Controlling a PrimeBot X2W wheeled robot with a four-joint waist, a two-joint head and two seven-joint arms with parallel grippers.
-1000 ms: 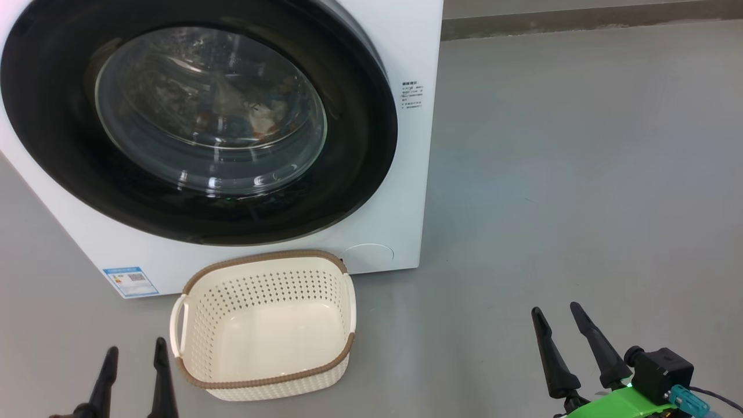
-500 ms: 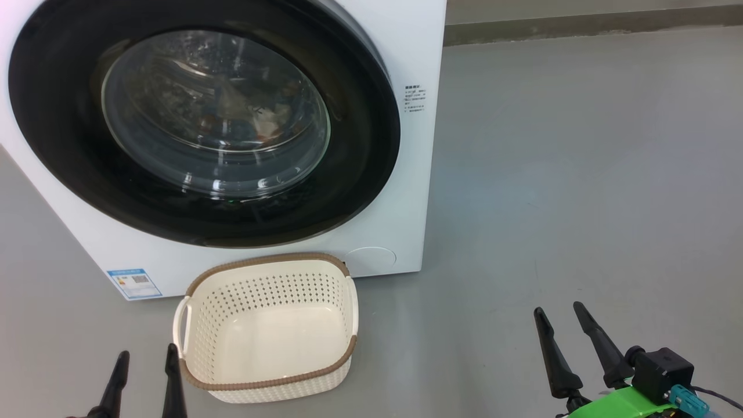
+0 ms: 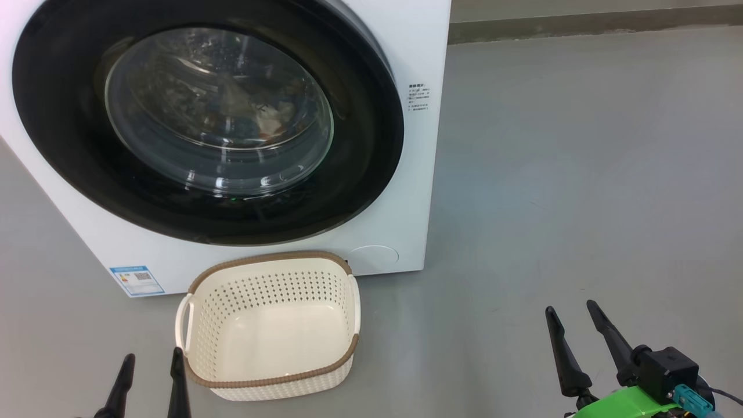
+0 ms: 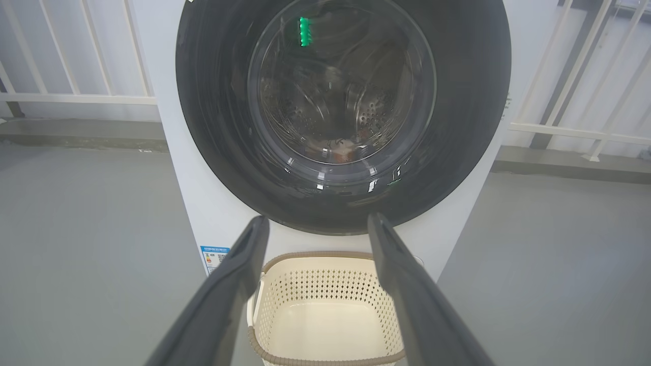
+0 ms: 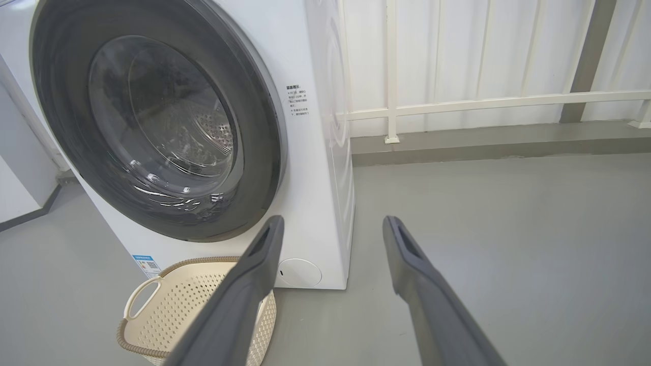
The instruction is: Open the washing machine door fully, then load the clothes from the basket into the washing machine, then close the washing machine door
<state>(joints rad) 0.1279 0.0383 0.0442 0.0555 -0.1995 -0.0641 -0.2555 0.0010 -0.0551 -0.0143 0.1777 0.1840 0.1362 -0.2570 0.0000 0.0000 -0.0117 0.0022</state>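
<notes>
The white washing machine (image 3: 415, 52) stands ahead with its round black door (image 3: 363, 157) shut flat against the front. Through the glass window some clothes (image 3: 264, 116) show dimly inside the drum, and again low in the drum as clothes (image 4: 346, 147) in the left wrist view. The cream basket (image 3: 267, 257) sits on the floor below the door, with nothing inside it. My left gripper (image 3: 152, 355) is open just left of the basket's near corner. My right gripper (image 3: 570, 307) is open over bare floor to the right. The left gripper (image 4: 319, 219) points at the door's lower edge.
Grey floor (image 3: 580, 174) spreads to the right of the machine. A white railing (image 5: 457, 104) on a low kerb runs behind it. A blue label (image 3: 136, 280) marks the machine's lower left front. The right gripper (image 5: 334, 219) faces the machine's right corner.
The head view has drifted slightly, so the machine and basket sit a bit further right. Both grippers have edged right in the view, still open. The door stays shut.
</notes>
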